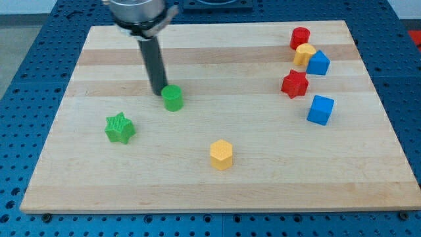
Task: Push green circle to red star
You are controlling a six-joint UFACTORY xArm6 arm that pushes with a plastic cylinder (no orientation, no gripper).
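The green circle (173, 98) is a short green cylinder left of the board's middle. The red star (295, 83) lies far to its right, near the view's upper right. My tip (158, 91) is the lower end of the dark rod, touching or almost touching the green circle's upper left side.
A green star (120, 128) lies at the left. A yellow hexagon (222, 155) lies below the middle. A red cylinder (300, 37), a yellow block (304, 54) and a blue triangle (318, 63) cluster above the red star. A blue cube (320, 109) lies below it. The wooden board (217, 191) carries them all.
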